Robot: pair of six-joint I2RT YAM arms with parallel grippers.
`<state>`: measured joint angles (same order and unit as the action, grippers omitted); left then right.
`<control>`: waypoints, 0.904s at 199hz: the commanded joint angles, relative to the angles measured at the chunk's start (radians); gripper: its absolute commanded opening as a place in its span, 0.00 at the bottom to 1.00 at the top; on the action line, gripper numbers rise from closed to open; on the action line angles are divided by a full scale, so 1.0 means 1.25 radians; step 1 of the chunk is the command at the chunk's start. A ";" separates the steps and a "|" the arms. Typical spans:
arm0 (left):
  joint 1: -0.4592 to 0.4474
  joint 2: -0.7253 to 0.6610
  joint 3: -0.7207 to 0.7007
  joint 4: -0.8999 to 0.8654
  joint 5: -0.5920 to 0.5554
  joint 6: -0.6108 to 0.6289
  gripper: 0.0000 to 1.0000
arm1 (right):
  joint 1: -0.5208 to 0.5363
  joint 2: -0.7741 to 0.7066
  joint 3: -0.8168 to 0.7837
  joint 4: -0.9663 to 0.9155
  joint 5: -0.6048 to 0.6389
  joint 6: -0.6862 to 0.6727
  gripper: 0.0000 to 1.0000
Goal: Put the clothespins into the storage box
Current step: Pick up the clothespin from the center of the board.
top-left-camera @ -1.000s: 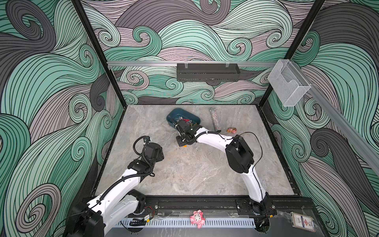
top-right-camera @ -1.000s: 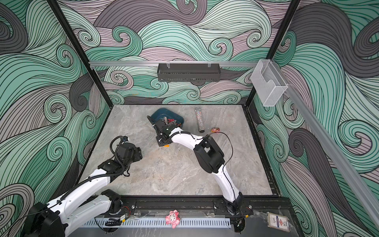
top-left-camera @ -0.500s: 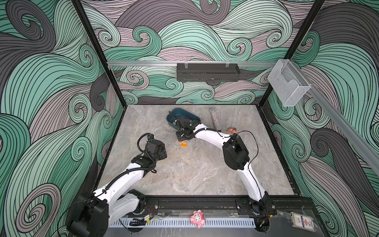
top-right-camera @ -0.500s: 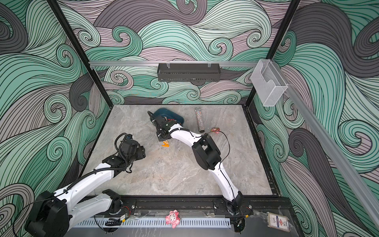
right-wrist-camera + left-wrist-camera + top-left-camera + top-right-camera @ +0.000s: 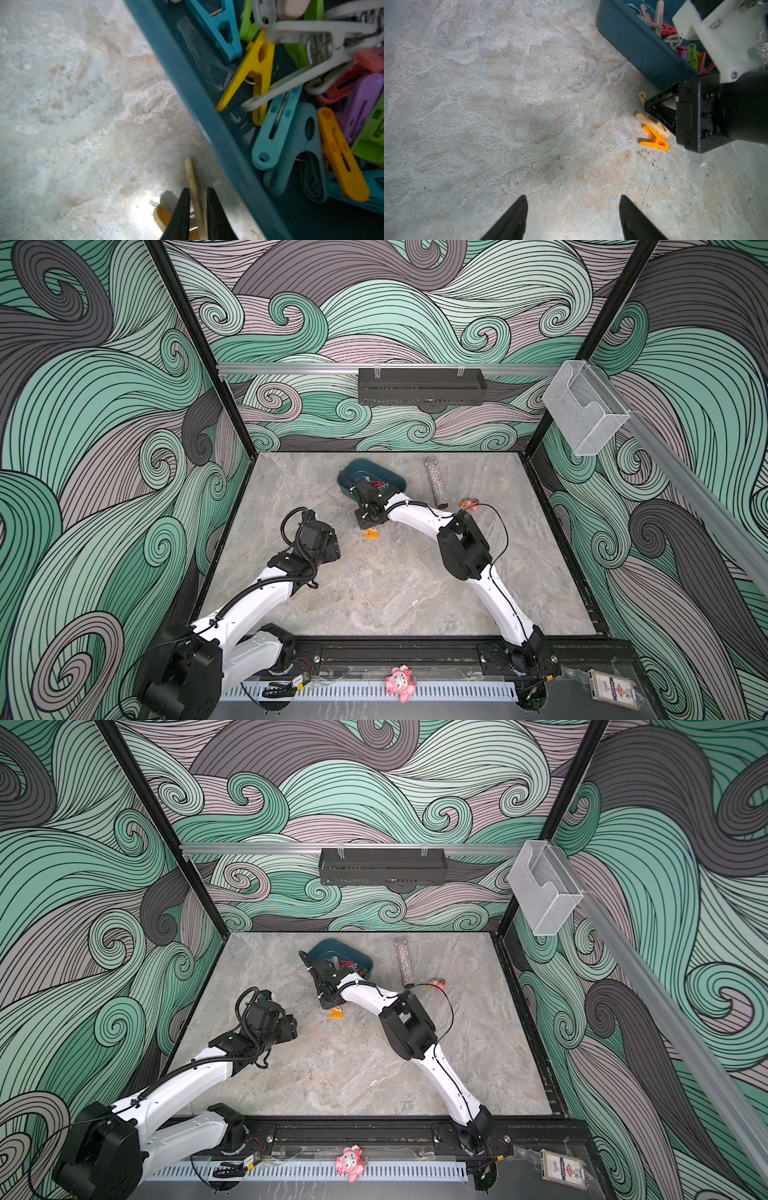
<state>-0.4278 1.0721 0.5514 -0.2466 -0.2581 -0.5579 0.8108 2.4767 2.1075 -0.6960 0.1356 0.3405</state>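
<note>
Right gripper (image 5: 197, 188): jaws narrowed since a second ago, now pinching beige clothespin (image 5: 192, 176) at 6 o'clock of storage box (image 5: 357, 470). Orange clothespin (image 5: 654, 141) touching it. Left gripper (image 5: 573, 199): spread wide, empty, at 8 o'clock. Risk: thin grip may slip on lift; orange clothespin may snag.

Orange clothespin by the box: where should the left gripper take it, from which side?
Probably from above, on the open-table side: pinch the orange clothespin across its legs; it lies flat, A shape showing. The beige clothespin and right gripper crowd the side toward the storage box.
</note>
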 commanded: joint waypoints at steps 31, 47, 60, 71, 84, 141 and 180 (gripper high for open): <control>0.003 0.012 0.027 0.019 -0.002 0.012 0.71 | 0.002 -0.046 -0.007 -0.027 0.010 0.004 0.08; 0.003 0.020 0.040 0.030 -0.014 0.013 0.71 | 0.003 -0.094 -0.021 -0.023 -0.001 0.008 0.08; 0.003 0.035 0.057 0.040 -0.025 0.017 0.71 | 0.002 -0.134 -0.036 -0.017 -0.007 0.016 0.08; 0.002 0.051 0.074 0.053 -0.019 0.025 0.71 | 0.000 -0.163 -0.050 -0.012 -0.011 0.022 0.08; 0.002 0.072 0.096 0.064 -0.010 0.037 0.71 | -0.005 -0.190 -0.062 -0.009 -0.008 0.025 0.08; -0.003 0.105 0.131 0.151 0.074 0.115 0.72 | -0.040 -0.237 -0.054 0.000 0.035 0.019 0.08; -0.017 0.149 0.143 0.184 0.100 0.125 0.72 | -0.076 -0.168 0.022 -0.002 0.058 0.010 0.08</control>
<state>-0.4358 1.2217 0.6914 -0.0608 -0.1741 -0.4335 0.7418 2.2086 2.0823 -0.6918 0.1616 0.3553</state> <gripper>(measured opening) 0.716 0.082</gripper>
